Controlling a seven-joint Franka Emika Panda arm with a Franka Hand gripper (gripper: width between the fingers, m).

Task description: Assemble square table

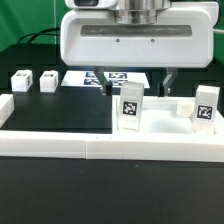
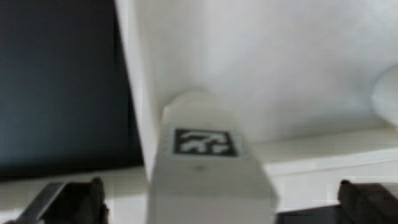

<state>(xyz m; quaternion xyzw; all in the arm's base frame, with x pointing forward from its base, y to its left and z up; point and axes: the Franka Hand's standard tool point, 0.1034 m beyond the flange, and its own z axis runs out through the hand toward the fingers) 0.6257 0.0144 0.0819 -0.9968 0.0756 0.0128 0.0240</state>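
Observation:
The white square tabletop lies flat at the exterior view's right, against the front border wall. One tagged white leg stands upright on it, and a second leg stands at its right end. Two more legs rest on the black table at the left. My gripper hangs just above and behind the first leg, under the big white hand. In the wrist view that leg rises between my fingers, which stand wide apart and do not touch it. The gripper is open and empty.
A long low white border wall runs along the front and up the left side. The marker board lies flat behind the gripper. A rounded white shape shows at the wrist view's edge; I cannot tell what it is.

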